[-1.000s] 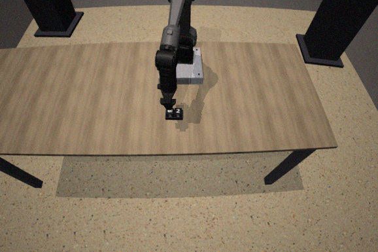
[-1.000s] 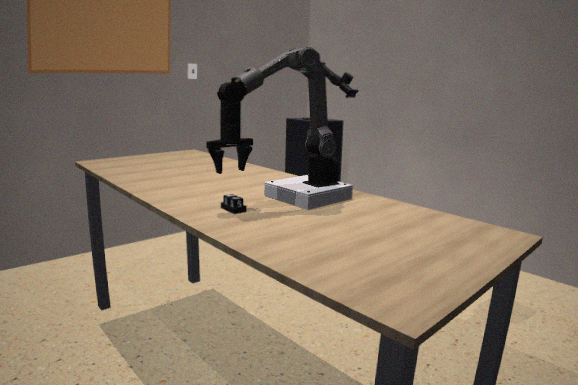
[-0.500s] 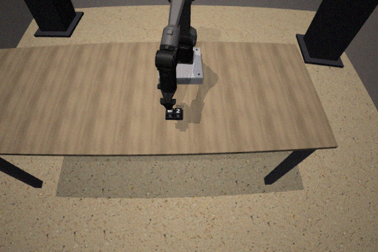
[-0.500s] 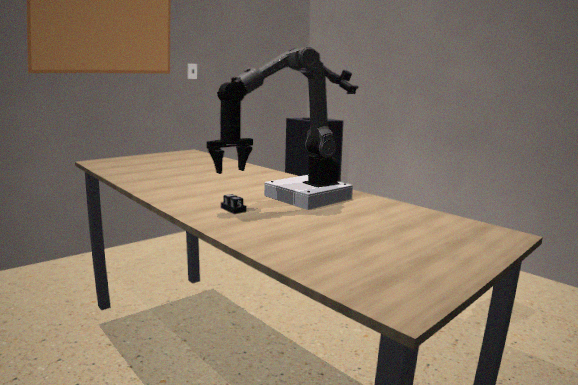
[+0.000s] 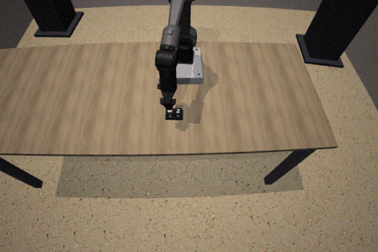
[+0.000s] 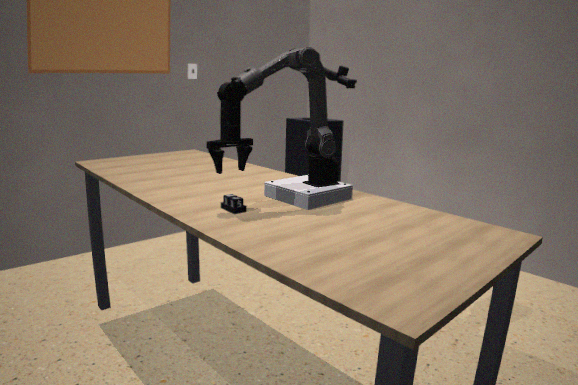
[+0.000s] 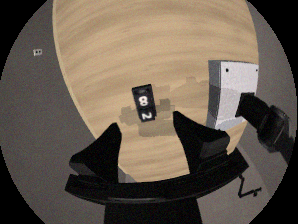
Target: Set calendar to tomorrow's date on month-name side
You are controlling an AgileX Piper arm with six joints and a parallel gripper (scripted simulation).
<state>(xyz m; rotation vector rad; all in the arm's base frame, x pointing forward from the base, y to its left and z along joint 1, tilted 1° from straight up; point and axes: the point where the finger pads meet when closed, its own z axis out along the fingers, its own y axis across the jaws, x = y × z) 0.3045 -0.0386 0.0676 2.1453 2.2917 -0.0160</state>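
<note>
A black claw (image 6: 230, 165) is held high over a wooden table (image 6: 350, 246), its fingers spread wide with nothing between them. Below it, well apart, the small calendar tray (image 6: 233, 209) lies flat with two number cubes (image 5: 174, 111) side by side. If the claw is lowered off-centre, a cube could be knocked askew or the tray tipped; the cubes touch, so little room is left for fingers.

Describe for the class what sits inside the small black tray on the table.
Two dark cubes stand side by side in the tray; their top faces show white digits, one a 2. The tray's floor is covered by them. The open gripper hangs above, empty.
</note>
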